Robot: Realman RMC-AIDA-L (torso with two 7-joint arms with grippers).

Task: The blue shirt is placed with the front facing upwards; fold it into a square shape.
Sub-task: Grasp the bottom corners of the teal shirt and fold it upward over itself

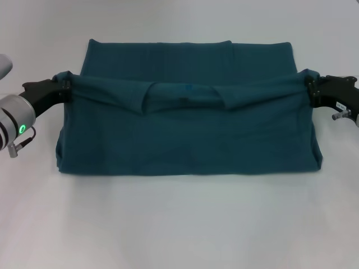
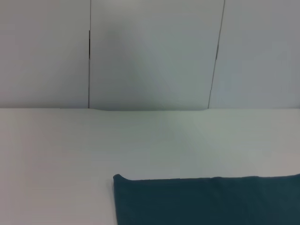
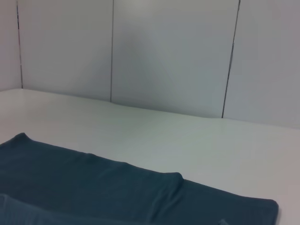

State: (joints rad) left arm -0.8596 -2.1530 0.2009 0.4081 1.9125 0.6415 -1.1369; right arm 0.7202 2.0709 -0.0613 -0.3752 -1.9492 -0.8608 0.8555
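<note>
No lettering readable on blue shirt [image 1: 190, 140]; left gripper [image 1: 66, 88] and right gripper [image 1: 309, 84] each clamp a fold end; your wrist views add wall panels [image 2: 150, 51]

Blue shirt [image 1: 188, 140], partly folded, lying across the white worktop.

The dark teal-blue cloth forms a wide rectangle. A fold held up at its left and right ends sags in the middle over the lower layer, and a flat strip lies behind it at the far edge. No lettering shows. The near edge rests on the worktop.
</note>
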